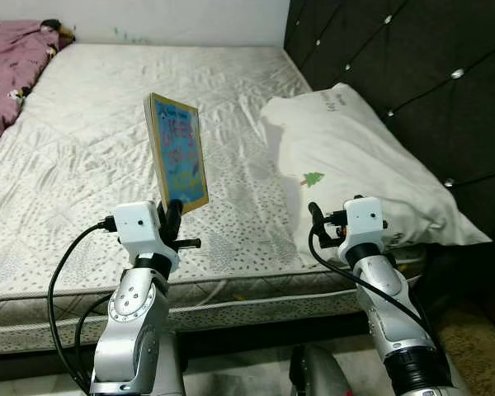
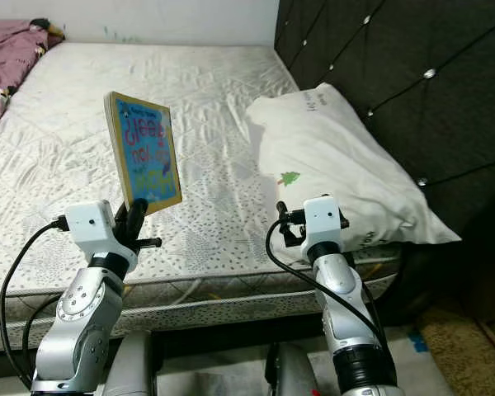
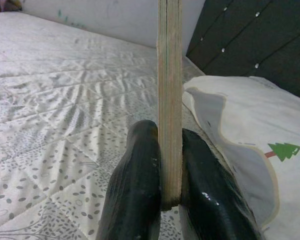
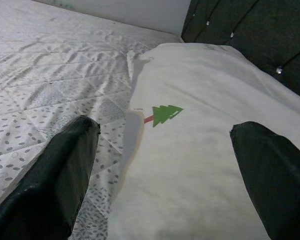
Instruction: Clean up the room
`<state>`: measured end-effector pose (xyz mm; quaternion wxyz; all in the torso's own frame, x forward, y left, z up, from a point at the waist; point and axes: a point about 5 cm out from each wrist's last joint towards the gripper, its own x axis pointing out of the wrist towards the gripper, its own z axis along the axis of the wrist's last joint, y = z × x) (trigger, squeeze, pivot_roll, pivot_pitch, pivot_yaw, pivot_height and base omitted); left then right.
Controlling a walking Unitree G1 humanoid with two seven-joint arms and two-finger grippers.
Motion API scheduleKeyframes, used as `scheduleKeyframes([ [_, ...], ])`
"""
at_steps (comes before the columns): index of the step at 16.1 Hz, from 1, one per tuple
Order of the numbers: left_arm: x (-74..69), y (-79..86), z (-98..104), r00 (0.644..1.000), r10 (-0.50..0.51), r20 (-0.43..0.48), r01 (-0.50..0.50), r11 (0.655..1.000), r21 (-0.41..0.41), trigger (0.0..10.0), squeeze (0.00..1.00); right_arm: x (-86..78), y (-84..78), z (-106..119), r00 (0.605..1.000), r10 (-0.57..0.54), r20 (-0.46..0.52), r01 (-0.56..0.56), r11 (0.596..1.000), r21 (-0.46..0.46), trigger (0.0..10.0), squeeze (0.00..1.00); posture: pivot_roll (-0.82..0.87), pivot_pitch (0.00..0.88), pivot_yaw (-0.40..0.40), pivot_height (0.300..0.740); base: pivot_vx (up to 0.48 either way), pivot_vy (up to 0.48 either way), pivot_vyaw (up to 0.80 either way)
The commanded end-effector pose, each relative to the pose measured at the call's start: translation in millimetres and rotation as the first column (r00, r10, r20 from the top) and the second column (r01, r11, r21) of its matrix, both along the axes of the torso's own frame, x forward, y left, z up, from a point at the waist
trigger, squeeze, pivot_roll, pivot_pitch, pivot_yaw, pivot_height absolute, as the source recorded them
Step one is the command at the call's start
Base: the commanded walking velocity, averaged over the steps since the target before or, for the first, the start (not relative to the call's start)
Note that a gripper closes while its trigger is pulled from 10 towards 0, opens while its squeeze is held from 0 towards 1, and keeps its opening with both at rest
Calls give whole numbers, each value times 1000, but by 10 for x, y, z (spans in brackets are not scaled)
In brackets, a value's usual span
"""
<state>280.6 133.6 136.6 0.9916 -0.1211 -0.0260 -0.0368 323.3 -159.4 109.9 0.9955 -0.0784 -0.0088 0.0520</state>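
Observation:
My left gripper (image 1: pixel 172 216) is shut on the lower edge of a thin board book (image 1: pixel 178 152) with a colourful printed cover. The book stands upright above the near edge of the bed. In the left wrist view the book's edge (image 3: pixel 169 100) is clamped between both black fingers (image 3: pixel 135 190). My right gripper (image 1: pixel 316 216) is open, held above the bed's near edge just in front of a white pillow (image 1: pixel 355 161) with a small green tree print (image 4: pixel 163 114). Nothing is between its fingers (image 4: pixel 55 185).
The bare quilted mattress (image 1: pixel 91 140) stretches ahead. A pink blanket (image 1: pixel 8 70) lies at its far left corner. A dark tufted headboard (image 1: pixel 412 74) runs along the right side, and the pillow leans near it. A white wall stands beyond the bed.

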Motion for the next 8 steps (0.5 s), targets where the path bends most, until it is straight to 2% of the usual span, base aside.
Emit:
scheduleKeyframes([
  [1,9,-55,167,996,-29,87,30,999,-14,10000,0,8,-2,39,1000,3,14,-3,1000,-1,10000,0,-20,50,-49,570,379,0,0],
  [8,16,-74,166,996,-43,83,44,999,-17,10000,0,10,-1,37,1000,9,18,-8,1000,-14,10000,0,-20,49,-46,570,432,0,0],
])
